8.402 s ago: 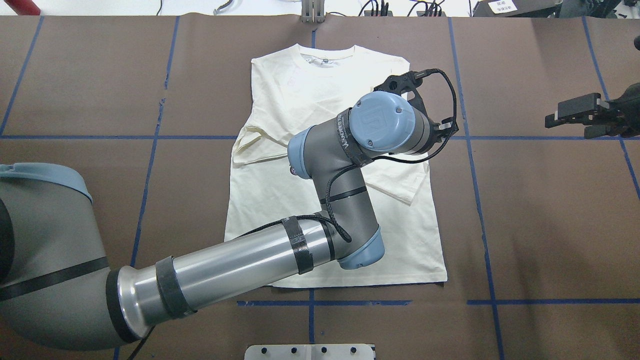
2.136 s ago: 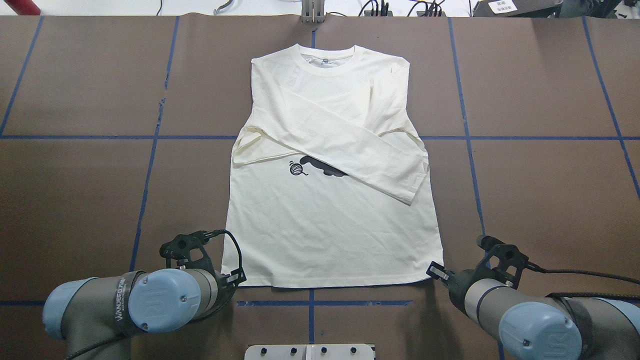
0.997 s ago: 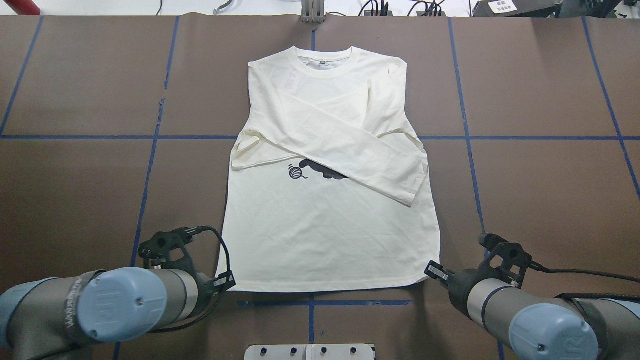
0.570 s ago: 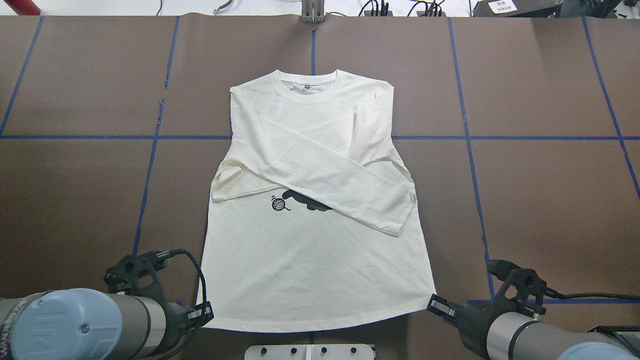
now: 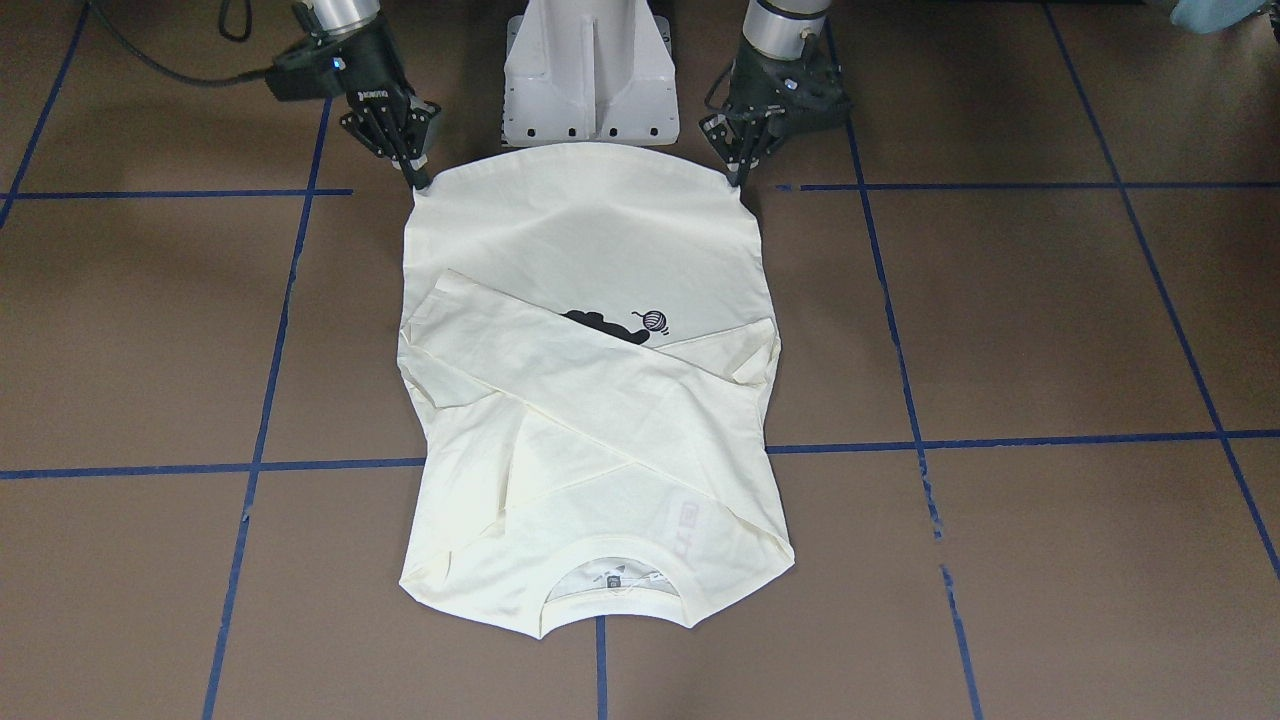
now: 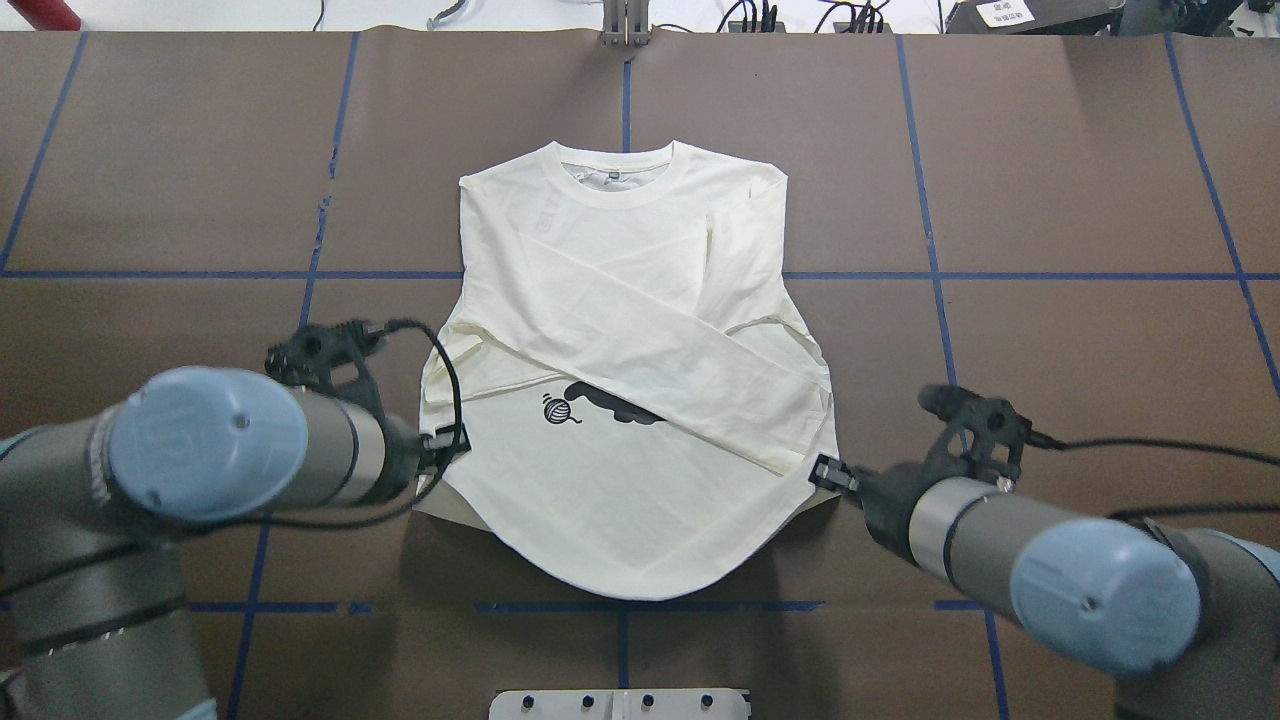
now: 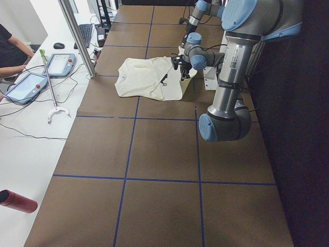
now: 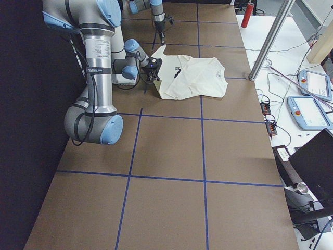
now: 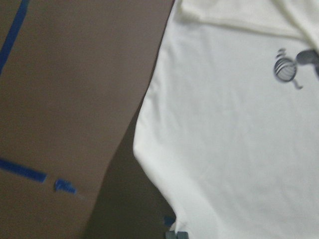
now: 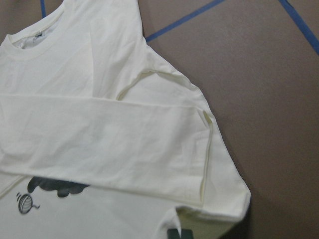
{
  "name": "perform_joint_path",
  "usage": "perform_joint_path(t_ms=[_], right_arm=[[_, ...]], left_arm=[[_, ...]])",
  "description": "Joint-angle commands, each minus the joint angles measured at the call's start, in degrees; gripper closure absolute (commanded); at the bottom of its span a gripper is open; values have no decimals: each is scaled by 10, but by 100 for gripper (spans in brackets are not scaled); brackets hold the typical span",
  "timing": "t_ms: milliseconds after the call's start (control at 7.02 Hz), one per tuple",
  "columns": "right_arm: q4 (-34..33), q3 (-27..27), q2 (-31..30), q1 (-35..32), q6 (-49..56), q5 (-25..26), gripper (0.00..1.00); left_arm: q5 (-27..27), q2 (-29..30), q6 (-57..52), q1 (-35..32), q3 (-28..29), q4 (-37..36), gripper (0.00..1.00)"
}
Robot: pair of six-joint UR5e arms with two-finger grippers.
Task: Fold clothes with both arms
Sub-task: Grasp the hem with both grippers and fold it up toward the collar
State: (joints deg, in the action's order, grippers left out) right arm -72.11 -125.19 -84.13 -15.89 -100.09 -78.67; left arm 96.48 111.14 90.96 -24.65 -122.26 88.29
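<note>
The cream-white shirt [image 6: 640,500] lies front up, collar at the far side, both long sleeves folded across the chest. They half cover the black cat [image 6: 615,405] beside the yarn ball [image 6: 553,410]. My left gripper [image 6: 428,475] is shut on the hem's left corner. My right gripper [image 6: 822,480] is shut on the hem's right corner. Both corners are held above the table and the hem [image 6: 630,592] sags in a curve between them. In the front-facing view the shirt [image 5: 590,240] hangs from my left gripper [image 5: 741,182] and right gripper [image 5: 419,182].
The white pedestal base [image 5: 588,70] stands just behind the lifted hem. The brown table cover [image 6: 1080,350] carries a grid of blue tape lines [image 6: 930,230]. A metal post [image 6: 625,25] and cables are at the far edge.
The shirt was first dragged toward the robot by its hem. Since 0.6 s ago both grippers have risen and carried the hem corners away from the robot, over the lower shirt.
</note>
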Motion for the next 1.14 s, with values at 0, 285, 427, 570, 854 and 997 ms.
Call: perform_joint_path(t_ms=[0,285,427,570,854,997], right_arm=[[1,155,124,-170,128,-133,100],[3,286,214,-232,142,-149,100],[6,357,256,-252,166,-149,100],[7,422,298,-267,179,-151,100],[9,515,356,-287,195,-155,100],[9,545,378,-288,205,-155,100]], left_arm=[[-1,29,-104,-112,114,103,100],[-2,75,-105,-150,294,266,100],[-3,112,-106,-166,388,329,100],[-4,135,-125,-181,446,364,100],[-53,146,-156,-186,484,369,100],[-53,147,-160,-190,487,372,100]])
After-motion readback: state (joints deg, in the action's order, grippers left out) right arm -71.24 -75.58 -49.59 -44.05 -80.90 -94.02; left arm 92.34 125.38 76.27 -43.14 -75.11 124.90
